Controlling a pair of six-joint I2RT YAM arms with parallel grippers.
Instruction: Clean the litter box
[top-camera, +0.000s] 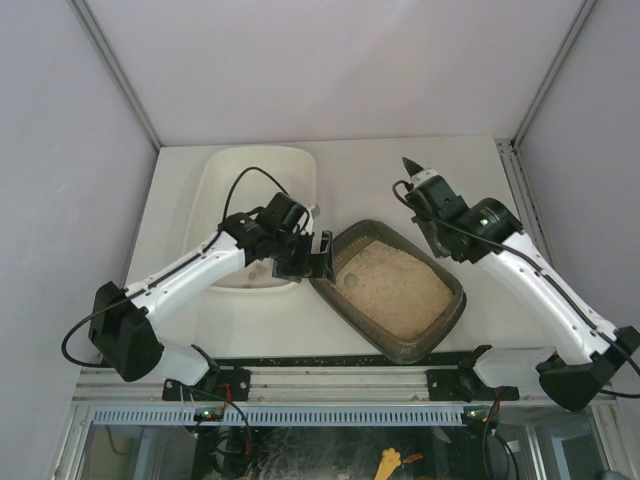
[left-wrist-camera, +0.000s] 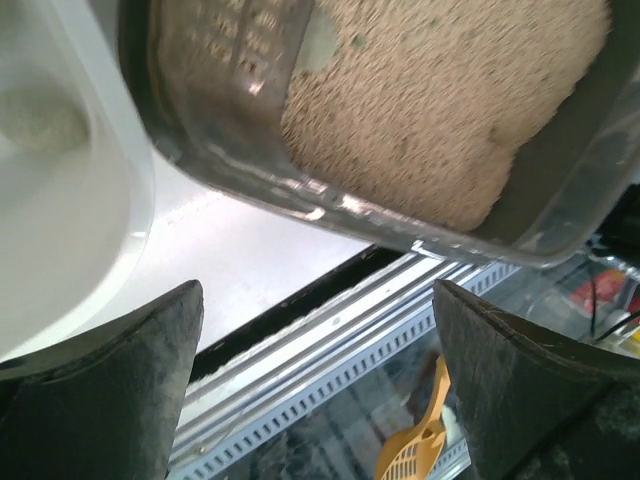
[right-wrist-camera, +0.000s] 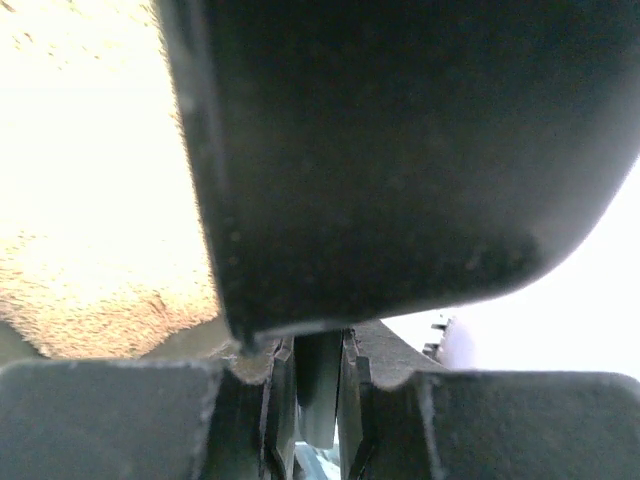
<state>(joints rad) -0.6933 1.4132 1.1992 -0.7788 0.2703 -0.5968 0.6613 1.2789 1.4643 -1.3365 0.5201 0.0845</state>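
Litter box (top-camera: 455, 300) is sitting at centre-right of the overhead frame on the white worktop (top-camera: 360, 180). Its long axis is running diagonally from upper left to lower right, and beige litter (top-camera: 395, 285) is covering most of its floor. A small grey clump (top-camera: 365, 255) is showing near the upper-left end.

At that same corner the left hand (top-camera: 318, 255) is hovering with its fingers spread fully apart and gripping nothing. It is occupying the narrow gap between the box and the white tub (top-camera: 225, 185) just to the left. Whether it is touching the rim cannot be told.

The right hand (top-camera: 408, 163) is pointing toward the top of the frame, away from the box, with its fingers nearly closed and a thin dark object between them. A dark, blurred shape is filling most of its own camera.

The left arm is looking the nearer of the two, with the box's short end lying straight ahead of its fingers. Open worktop is lying above the box and to its right. The box's lowest corner is crowding the black rail (top-camera: 330, 365) at the near edge, leaving little room that way. An orange slotted scoop (left-wrist-camera: 415, 450) is lying below the worktop, out of either hand's grip.
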